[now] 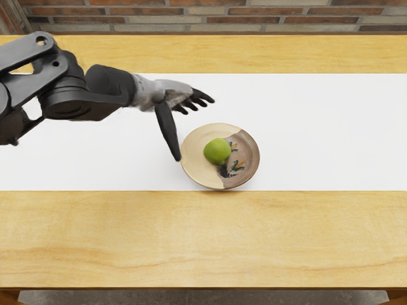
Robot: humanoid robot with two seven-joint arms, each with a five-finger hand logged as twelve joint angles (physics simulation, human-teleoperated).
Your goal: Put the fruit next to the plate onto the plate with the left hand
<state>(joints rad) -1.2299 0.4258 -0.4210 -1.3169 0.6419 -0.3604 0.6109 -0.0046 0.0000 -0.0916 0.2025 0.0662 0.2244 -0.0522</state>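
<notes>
A green round fruit [217, 151] lies on the tan plate [194, 166], near its middle. The plate has a painted pattern on its right half and sits on the white runner. My left hand [183, 117] hovers just left of and behind the plate, its arm coming in from the left edge. Its fingers [200, 99] are spread and the thumb points down toward the plate's left rim. The hand holds nothing and is apart from the fruit. No right arm shows.
A white runner [318, 133] crosses the wooden table [203, 241] from left to right. A brick wall [254, 16] stands behind the table's far edge.
</notes>
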